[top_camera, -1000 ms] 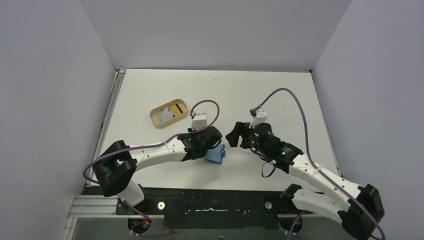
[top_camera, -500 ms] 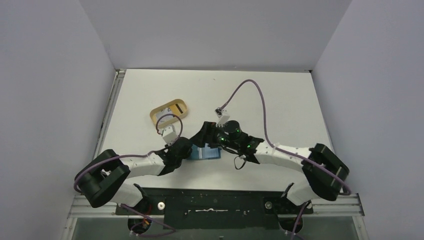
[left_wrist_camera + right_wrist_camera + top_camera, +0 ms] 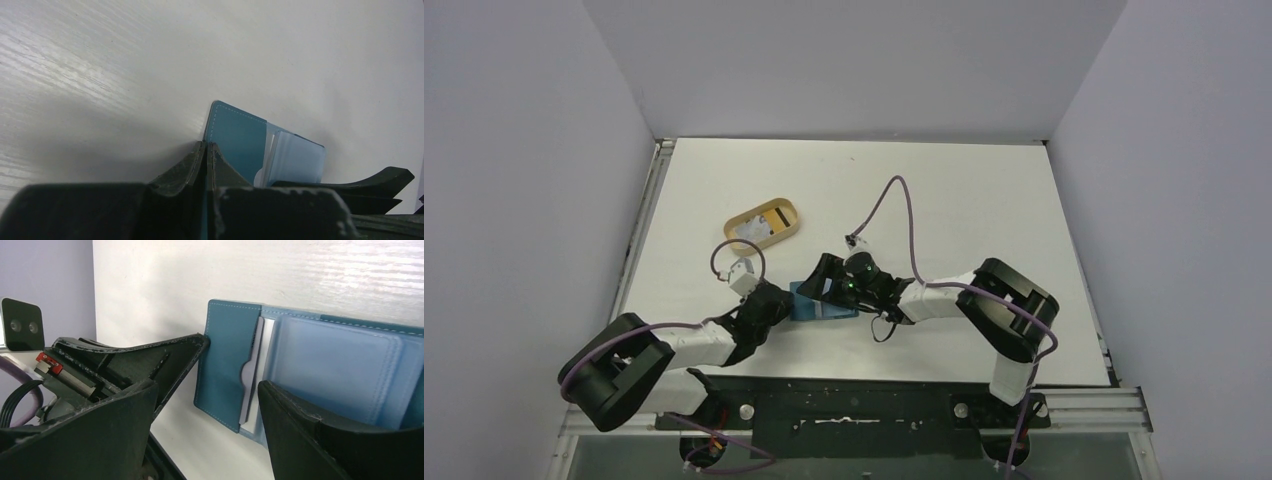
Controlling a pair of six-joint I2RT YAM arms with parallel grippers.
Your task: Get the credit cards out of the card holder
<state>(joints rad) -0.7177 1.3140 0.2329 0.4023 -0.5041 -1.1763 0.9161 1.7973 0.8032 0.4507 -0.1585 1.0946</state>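
The wallet [image 3: 824,302] lies open by the near edge of the table [image 3: 944,200], a little left of the middle, and a white card [image 3: 248,385] peeks from its dark pocket [image 3: 225,370]. The left gripper [image 3: 206,150] is pinched tight on the wallet's left edge, and the right gripper [image 3: 234,362] hangs over the pocket with its jaws wide apart and empty. The step is pulling that card out, so I think the right one must nip the card's edge and slide it free.
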